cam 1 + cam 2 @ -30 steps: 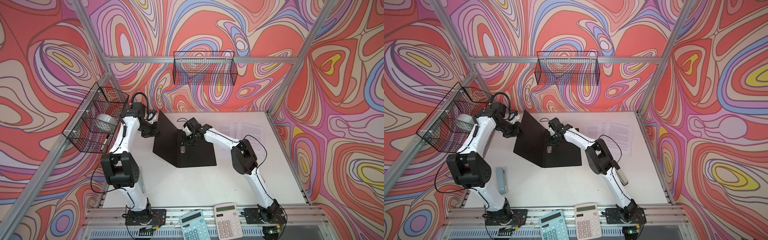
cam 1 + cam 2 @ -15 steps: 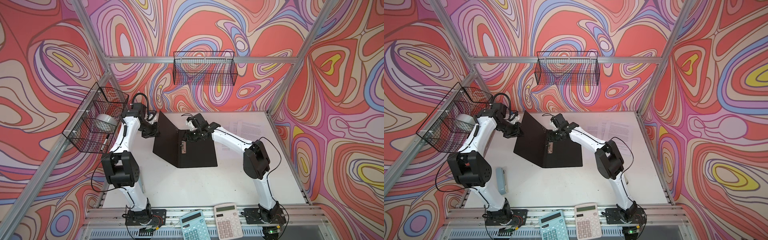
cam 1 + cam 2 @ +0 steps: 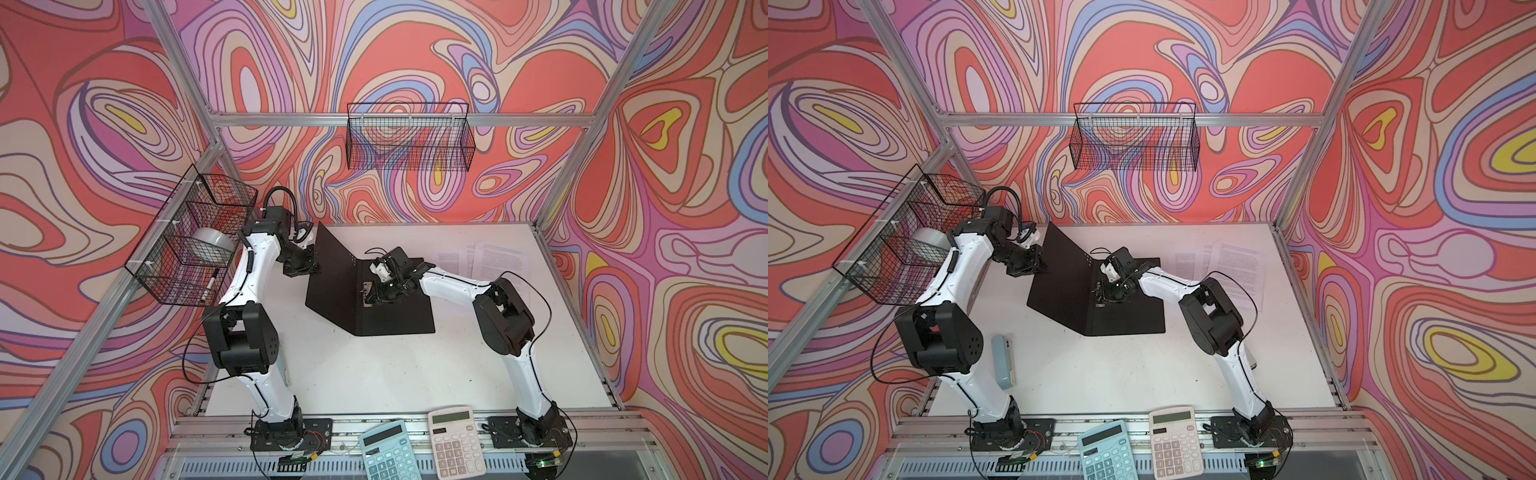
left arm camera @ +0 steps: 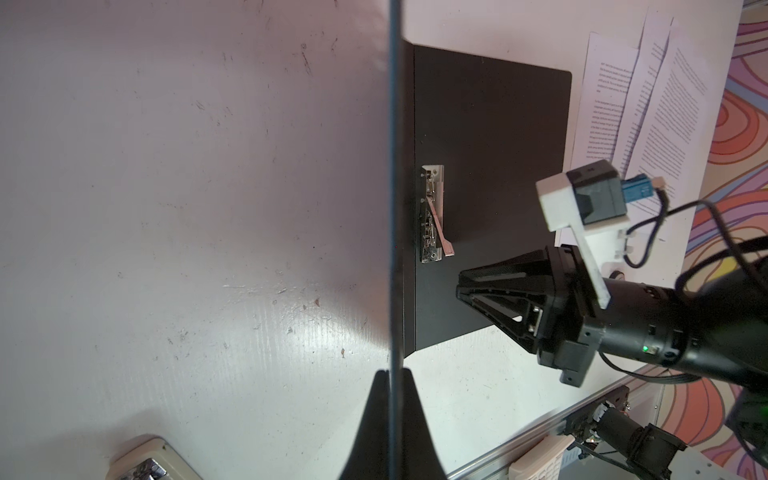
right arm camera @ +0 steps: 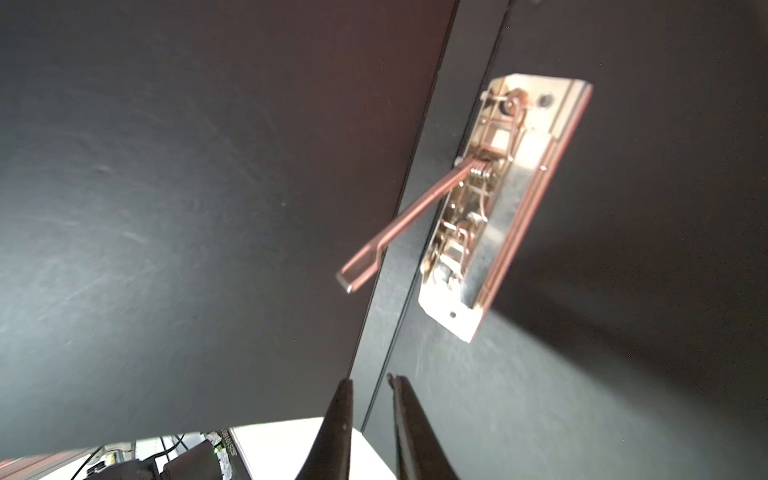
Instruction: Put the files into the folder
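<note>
The folder [image 3: 399,318] lies open on the white table with its black inside up. Its left cover [image 3: 332,270] stands raised. My left gripper [image 3: 312,268] is shut on that cover's outer edge, seen as a thin line between the fingers [image 4: 376,415]. The metal clip [image 5: 490,216] sits by the spine with its lever [image 5: 399,226] lifted. My right gripper [image 5: 370,380] hovers just beside the clip [image 3: 365,293], jaws a narrow gap apart, nothing between them. The files [image 3: 498,259], white printed sheets, lie fanned on the table right of the folder [image 3: 1125,316].
A wire basket [image 3: 195,245] with a tape roll hangs at the left, another basket [image 3: 409,141] on the back wall. Two calculators [image 3: 424,451] lie at the front rail. A grey-blue stapler-like thing [image 3: 1003,361] lies by the left arm's base link.
My right arm's elbow swung out to the right and its jaws narrowed while staying over the clip. The left gripper kept hold of the raised cover.
</note>
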`<action>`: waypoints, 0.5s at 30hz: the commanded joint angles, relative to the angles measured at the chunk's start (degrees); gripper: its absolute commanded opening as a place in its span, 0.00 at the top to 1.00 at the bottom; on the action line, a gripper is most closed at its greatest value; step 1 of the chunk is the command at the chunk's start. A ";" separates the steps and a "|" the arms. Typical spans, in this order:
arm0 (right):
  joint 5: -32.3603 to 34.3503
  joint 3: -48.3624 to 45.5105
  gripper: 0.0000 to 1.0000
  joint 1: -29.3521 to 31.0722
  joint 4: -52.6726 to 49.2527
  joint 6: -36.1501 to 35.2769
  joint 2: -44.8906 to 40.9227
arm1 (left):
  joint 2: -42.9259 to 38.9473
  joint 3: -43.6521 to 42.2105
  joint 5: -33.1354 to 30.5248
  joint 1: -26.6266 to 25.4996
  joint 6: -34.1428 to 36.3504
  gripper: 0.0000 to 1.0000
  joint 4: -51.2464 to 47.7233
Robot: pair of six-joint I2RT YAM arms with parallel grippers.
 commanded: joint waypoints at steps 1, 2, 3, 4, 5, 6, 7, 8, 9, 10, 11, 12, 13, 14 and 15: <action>-2.88 3.20 0.80 -0.09 1.39 0.35 3.05 | -0.65 -1.17 -0.33 0.01 -0.07 1.00 -1.58; -3.09 3.72 0.80 -0.08 1.63 0.36 3.59 | -0.64 -1.43 -0.32 0.00 -0.10 1.00 -1.57; -3.10 4.33 0.80 -0.09 1.73 0.36 4.20 | -0.68 -1.55 -0.26 0.01 -0.17 1.00 -1.48; -3.16 5.13 0.80 -0.09 1.61 0.28 4.70 | -0.70 -1.61 -0.20 0.01 -0.11 1.00 -1.42; -3.15 5.86 0.80 -0.09 1.31 0.01 5.24 | -0.64 -1.70 -0.21 0.01 -0.06 1.00 -1.48; -3.01 6.96 0.80 -0.10 0.71 -0.36 5.80 | -0.62 -1.85 -0.20 -0.01 0.03 1.00 -1.48; -2.61 8.15 0.80 -0.17 -0.10 -0.80 6.36 | -0.55 -1.80 -0.29 0.01 0.10 1.00 -1.48; -2.34 8.97 0.80 -0.17 -0.64 -1.25 6.81 | -0.55 -1.87 -0.42 0.01 0.13 1.00 -1.48; -2.04 10.03 0.80 -0.30 -1.19 -1.56 7.20 | -0.61 -1.83 -0.54 0.01 0.18 1.00 -1.48; -1.78 11.01 0.80 -0.48 -1.73 -1.79 7.59 | -0.63 -1.88 -0.69 0.01 0.22 1.00 -1.54; -1.68 11.61 0.80 -0.60 -1.94 -2.00 7.82 | -0.59 -1.83 -0.76 0.01 0.31 1.00 -1.57; -1.58 12.25 0.80 -0.91 -2.11 -2.26 8.00 | -0.58 -1.86 -0.77 0.01 0.40 1.00 -1.57; -1.39 12.89 0.80 -1.17 -2.29 -2.43 8.18 | -0.67 -1.73 -0.81 0.01 0.35 1.00 -1.65; -1.36 13.31 0.80 -1.44 -2.46 -2.57 8.32 | -0.65 -1.71 -0.90 -0.06 0.35 1.00 -1.66; -1.32 13.83 0.80 -1.79 -2.56 -2.80 8.55 | -0.73 -1.81 -0.97 0.01 0.40 1.00 -1.66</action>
